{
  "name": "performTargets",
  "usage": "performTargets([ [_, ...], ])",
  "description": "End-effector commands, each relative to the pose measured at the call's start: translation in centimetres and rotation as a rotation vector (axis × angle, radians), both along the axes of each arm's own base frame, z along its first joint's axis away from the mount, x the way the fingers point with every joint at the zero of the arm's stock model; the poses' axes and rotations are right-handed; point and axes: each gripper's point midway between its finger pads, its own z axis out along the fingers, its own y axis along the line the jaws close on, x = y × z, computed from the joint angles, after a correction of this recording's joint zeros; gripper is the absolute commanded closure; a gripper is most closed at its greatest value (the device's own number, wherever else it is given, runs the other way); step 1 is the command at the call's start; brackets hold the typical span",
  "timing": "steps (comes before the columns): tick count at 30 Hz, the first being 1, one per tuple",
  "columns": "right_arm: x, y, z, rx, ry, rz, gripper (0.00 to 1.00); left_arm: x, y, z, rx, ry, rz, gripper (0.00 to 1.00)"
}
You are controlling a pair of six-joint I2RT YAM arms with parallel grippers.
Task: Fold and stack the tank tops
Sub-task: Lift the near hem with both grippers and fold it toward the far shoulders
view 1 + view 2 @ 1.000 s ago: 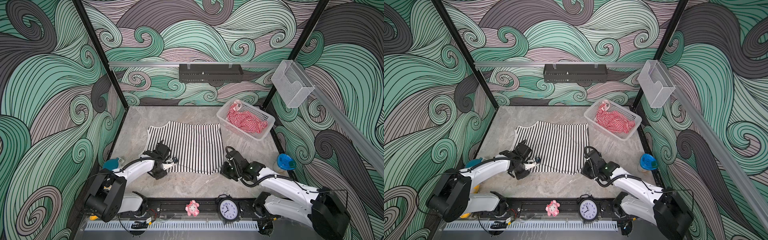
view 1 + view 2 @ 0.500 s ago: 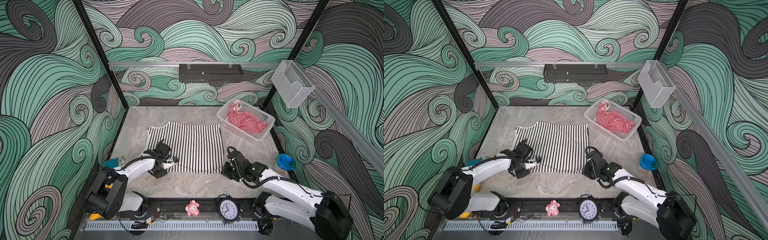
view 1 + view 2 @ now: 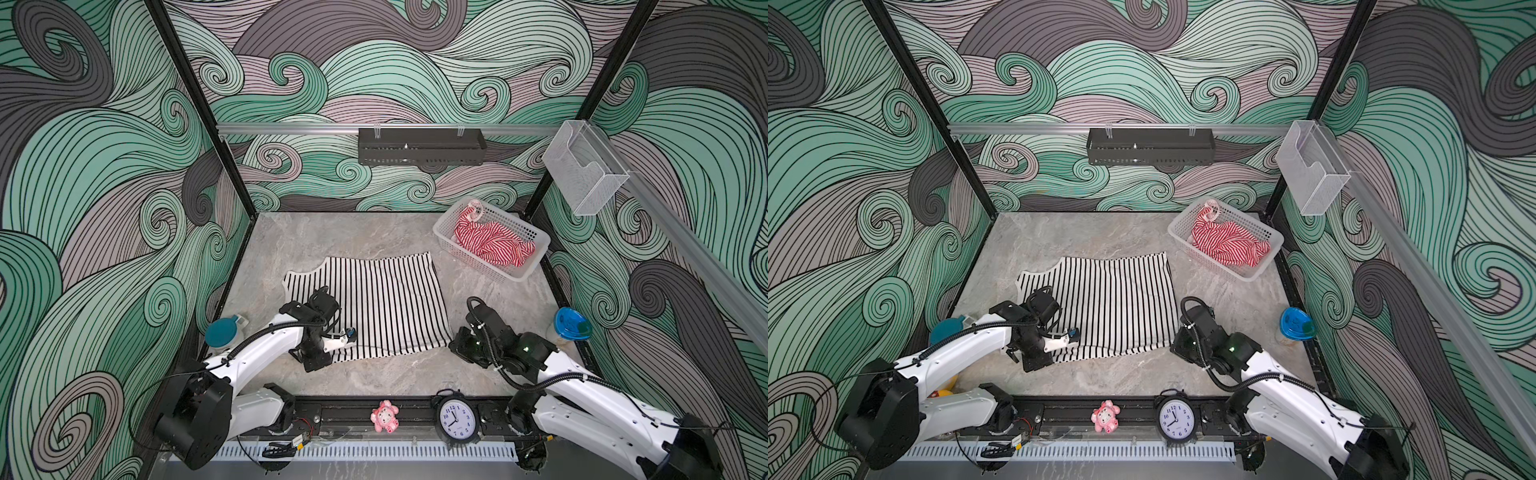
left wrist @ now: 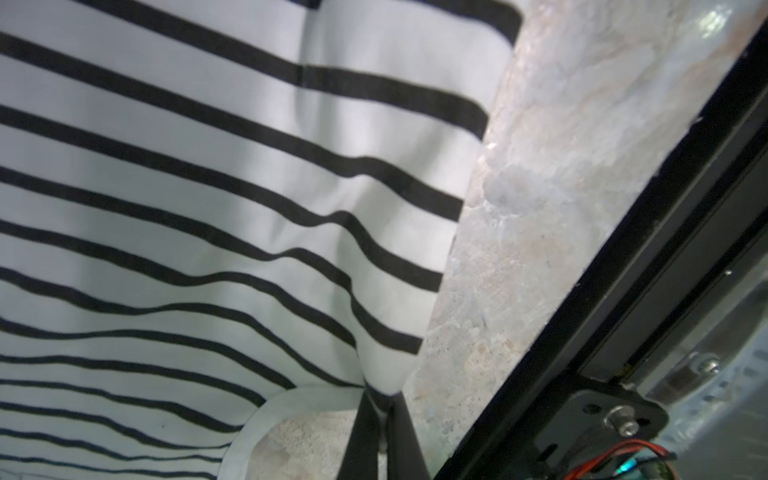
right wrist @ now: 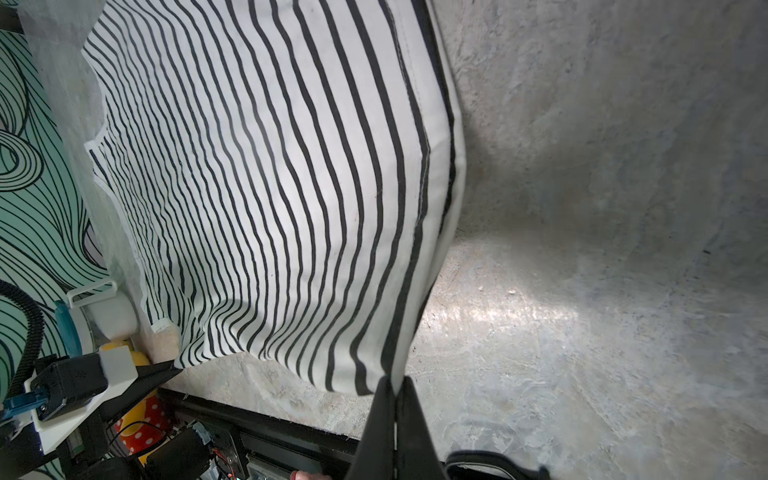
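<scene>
Since the black-and-white tank top (image 3: 374,307) is limp, we hold its front-edge corners. Left gripper (image 4: 380,399), right gripper (image 5: 395,384): both clamped there.

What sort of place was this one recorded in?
Probably a staged robot data-collection booth, not a home: wave-printed panels wall in a marble-look tabletop, two arms are mounted on its front rail, and a basket holds a red-striped top.

black-and-white tank top (image 3: 374,299): spread out, near corners raised | red-and-white tank top (image 3: 492,245): crumpled in basket (image 3: 498,272)
</scene>
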Motion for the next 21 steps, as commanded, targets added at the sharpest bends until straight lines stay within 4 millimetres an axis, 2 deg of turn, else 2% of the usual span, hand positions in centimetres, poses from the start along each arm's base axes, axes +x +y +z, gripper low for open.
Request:
performTargets([
  [1, 1.8, 0.0, 1.7, -0.014, -0.041, -0.032, 1.00, 1.0, 1.0, 0.7, 0.058, -0.060, 0.009, 1.00],
  [5, 4.0, 1.1, 2.3, -0.005, -0.047, -0.022, 1.00, 3.7, 0.7, 1.1, 0.072, -0.156, 0.016, 1.00],
  [12, 8.3, 1.6, 2.4, 0.004, -0.051, -0.030, 1.00, 10.1, -0.3, 2.3, 0.079, -0.324, 0.068, 1.00],
  [21, 12.7, 1.0, 1.7, 0.019, -0.025, -0.050, 1.00, 15.2, 0.3, 1.3, 0.137, -0.370, 0.090, 1.00],
])
